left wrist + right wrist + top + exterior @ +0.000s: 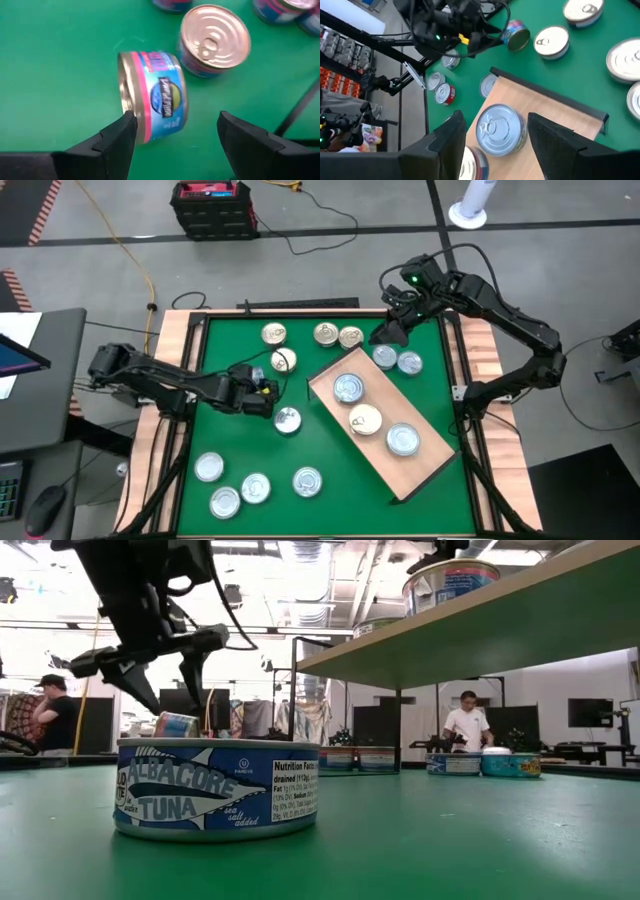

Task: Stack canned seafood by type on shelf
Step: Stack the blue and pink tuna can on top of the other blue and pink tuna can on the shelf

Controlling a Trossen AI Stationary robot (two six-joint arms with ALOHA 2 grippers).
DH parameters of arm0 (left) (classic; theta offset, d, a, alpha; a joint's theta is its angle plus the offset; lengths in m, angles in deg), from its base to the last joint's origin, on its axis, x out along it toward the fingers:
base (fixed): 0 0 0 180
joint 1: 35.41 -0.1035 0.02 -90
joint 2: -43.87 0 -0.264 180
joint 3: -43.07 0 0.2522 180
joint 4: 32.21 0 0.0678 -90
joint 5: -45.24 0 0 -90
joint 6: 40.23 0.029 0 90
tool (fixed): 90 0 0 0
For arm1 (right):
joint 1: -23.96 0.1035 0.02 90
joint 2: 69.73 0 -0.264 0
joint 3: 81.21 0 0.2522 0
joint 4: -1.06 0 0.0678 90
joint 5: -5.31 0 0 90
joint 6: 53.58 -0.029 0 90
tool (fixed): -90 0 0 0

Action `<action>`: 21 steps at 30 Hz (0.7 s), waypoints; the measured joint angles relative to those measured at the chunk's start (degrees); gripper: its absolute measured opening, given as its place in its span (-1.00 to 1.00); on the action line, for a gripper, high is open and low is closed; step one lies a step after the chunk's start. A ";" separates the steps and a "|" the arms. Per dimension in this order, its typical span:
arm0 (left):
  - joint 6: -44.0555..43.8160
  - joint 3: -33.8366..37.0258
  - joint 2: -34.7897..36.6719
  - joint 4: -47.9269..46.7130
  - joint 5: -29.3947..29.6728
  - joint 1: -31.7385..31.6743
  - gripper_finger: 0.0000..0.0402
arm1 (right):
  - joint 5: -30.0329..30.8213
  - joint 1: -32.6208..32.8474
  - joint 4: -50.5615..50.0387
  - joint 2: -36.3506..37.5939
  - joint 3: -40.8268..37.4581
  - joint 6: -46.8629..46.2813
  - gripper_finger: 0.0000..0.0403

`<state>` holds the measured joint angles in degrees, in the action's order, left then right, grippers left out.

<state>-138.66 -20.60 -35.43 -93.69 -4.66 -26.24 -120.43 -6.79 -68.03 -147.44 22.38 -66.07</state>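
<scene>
Several flat round tins lie on the green mat [240, 450]. The light-wood shelf [425, 465] sits slantwise at the mat's right and carries three tins [348, 388] [365, 420] [403, 439]. One pink-and-blue tin [152, 97] [283, 360] stands tipped up on its edge, left of the mat's middle. My left gripper [175, 132] [262, 385] is open just short of this tin, one finger at each side of it. My right gripper [492, 132] [390, 330] is open in the air over the mat's far right part and looks down on the silver-lidded tin [500, 127] on the shelf. My left gripper comes at the tipped tin from the table's left, slanting down. One fingertip [122, 125] stands right at the tin's lower rim [137, 135]. I cannot tell whether it touches. The other finger is clear of the tin.
Three gold-lidded tins [326, 334] lie near the far edge and two silver ones [397, 360] beside the shelf's far end. One tin [287, 420] lies near the left gripper and several [256, 488] along the near edge. An albacore tuna tin [215, 788] fills the low view. People [465, 725] stand in the room behind.
</scene>
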 joint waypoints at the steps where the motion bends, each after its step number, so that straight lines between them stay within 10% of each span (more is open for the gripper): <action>1: -1.76 -0.15 -0.54 -0.10 0.15 0.17 0.32 | -0.03 0.01 0.38 0.01 0.00 0.65 0.14; 21: -17.35 -15.52 -17.10 -24.47 -0.95 1.38 0.32 | -0.31 -2.42 1.81 0.02 0.00 7.06 0.02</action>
<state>-156.01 -36.12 -52.53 -118.16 -5.61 -24.87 -120.74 -9.20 -66.22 -147.42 22.38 -59.01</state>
